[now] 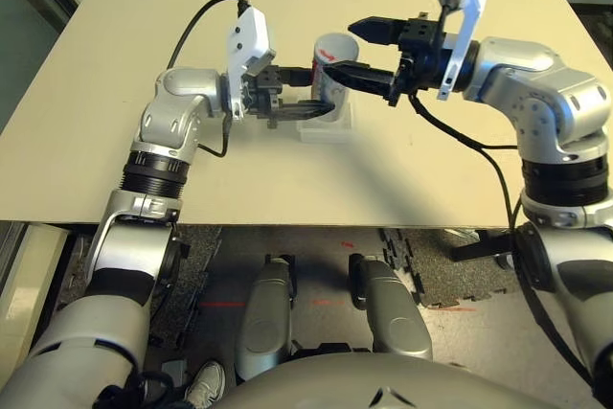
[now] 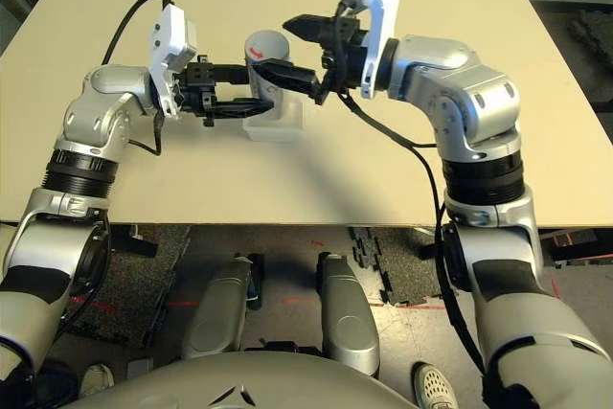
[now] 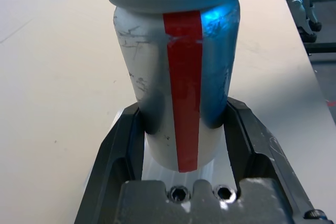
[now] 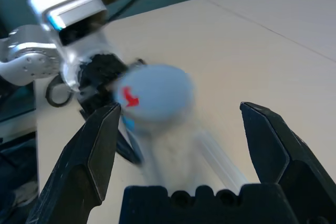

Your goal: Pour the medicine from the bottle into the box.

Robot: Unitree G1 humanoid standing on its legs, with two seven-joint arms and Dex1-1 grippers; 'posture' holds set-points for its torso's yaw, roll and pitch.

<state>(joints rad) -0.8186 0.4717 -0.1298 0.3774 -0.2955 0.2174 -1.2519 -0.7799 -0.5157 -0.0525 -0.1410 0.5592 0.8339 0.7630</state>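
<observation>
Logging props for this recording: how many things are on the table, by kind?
Bottle, capped, held by the left gripper: 1
Clear box under it: 1
Total: 2

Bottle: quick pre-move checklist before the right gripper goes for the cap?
1. Left gripper holding the bottle: ok, its fingers close on the lower body from both sides.
2. Bottle upright: ok, it is held above the box, red stripe vertical.
3. Cap on: ok, grey cap covers the top, so nothing can pour yet.
4. Right gripper open: ok, jaws spread wider than the cap.
5. Right gripper lined up with the cap: ok, cap lies between its fingers but is not touched.
6. Pills inside: cannot tell, the bottle is opaque.
</observation>
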